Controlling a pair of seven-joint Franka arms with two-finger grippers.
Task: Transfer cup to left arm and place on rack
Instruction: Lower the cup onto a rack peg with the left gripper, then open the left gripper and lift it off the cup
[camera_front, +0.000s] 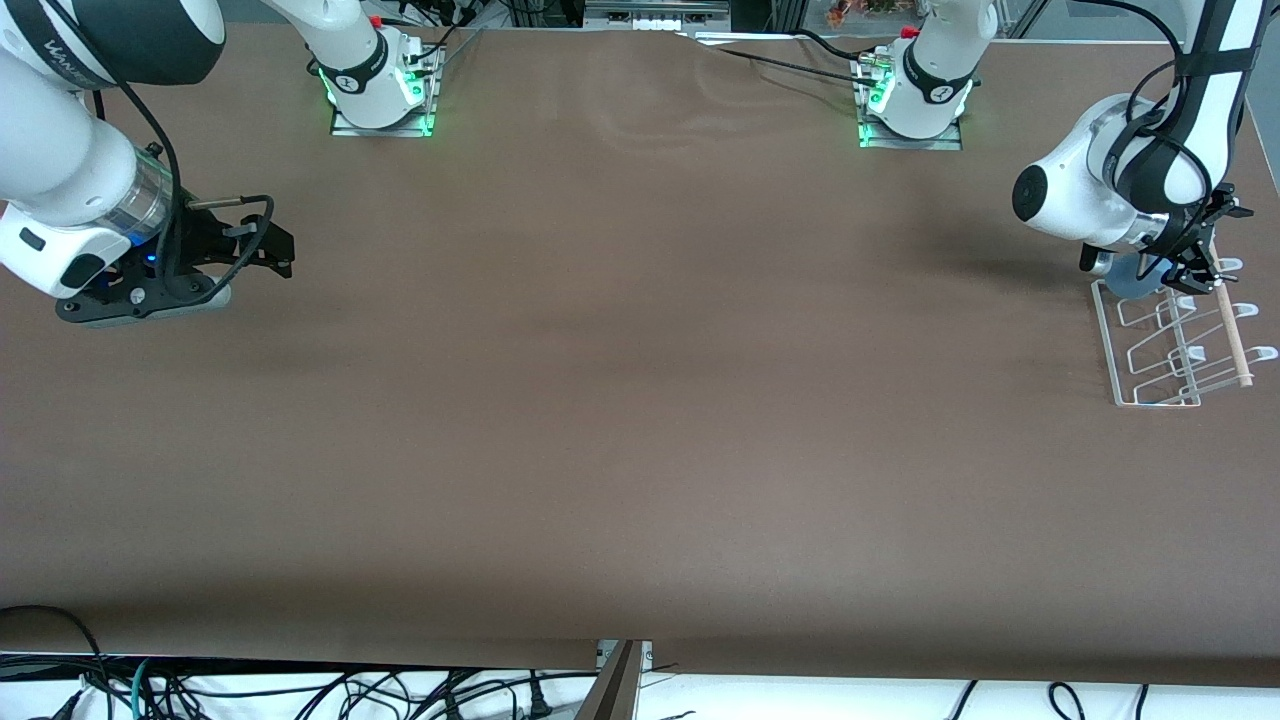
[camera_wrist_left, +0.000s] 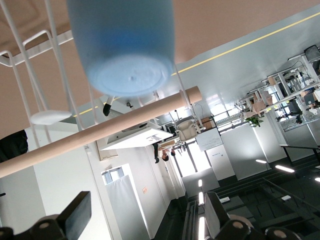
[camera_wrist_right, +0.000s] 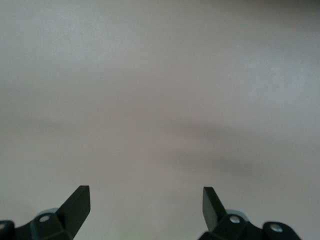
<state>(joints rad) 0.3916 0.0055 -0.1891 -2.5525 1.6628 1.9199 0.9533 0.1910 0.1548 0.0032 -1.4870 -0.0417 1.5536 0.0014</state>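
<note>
The light-blue cup (camera_front: 1131, 279) sits on the end of the white wire rack (camera_front: 1178, 352) that lies farthest from the front camera, at the left arm's end of the table. In the left wrist view the cup (camera_wrist_left: 125, 50) shows its base, resting among the rack's prongs (camera_wrist_left: 50, 117) above the wooden dowel (camera_wrist_left: 100, 135). My left gripper (camera_wrist_left: 147, 215) is open and apart from the cup, with nothing between its fingers. It hangs over the rack's cup end in the front view (camera_front: 1195, 262). My right gripper (camera_front: 283, 250) is open and empty, high over bare table (camera_wrist_right: 145, 197).
The dowel (camera_front: 1231, 325) runs along the rack's outer side near the table's edge. Both arm bases (camera_front: 380, 85) (camera_front: 915, 95) stand along the edge farthest from the front camera. The brown table (camera_front: 640, 400) stretches between the two grippers.
</note>
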